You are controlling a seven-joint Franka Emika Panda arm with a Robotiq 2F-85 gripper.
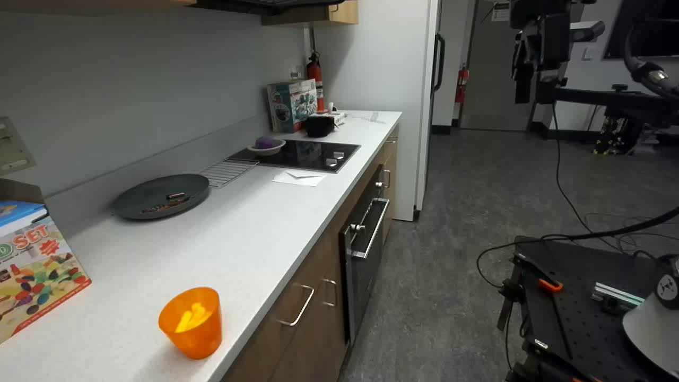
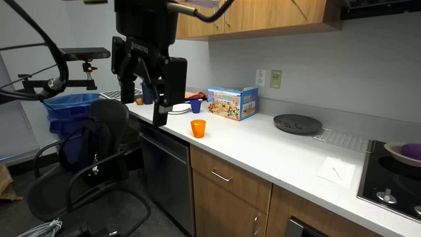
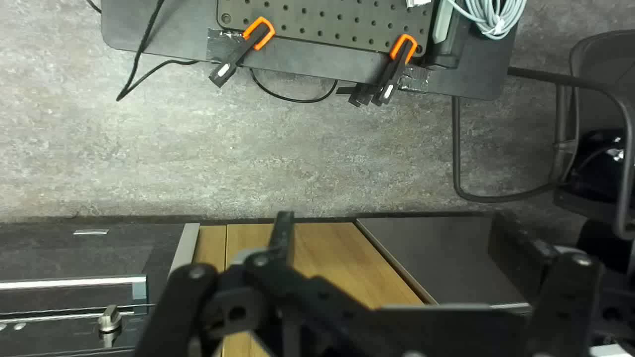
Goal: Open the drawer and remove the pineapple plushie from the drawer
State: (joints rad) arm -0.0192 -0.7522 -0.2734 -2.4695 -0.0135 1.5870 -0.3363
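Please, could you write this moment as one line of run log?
drawer: shut | plushie: not in view | tool: open, empty, apart from drawer | orange cup: upright on counter

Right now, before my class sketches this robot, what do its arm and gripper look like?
The gripper is black and angular, with jointed linkages, blocky fingers and pale ROBOTIQ lettering. A black cable with a silver connector meets its dark upper body. The arm's base is white and rounded, with a dark round badge. Much of the arm is out of frame.
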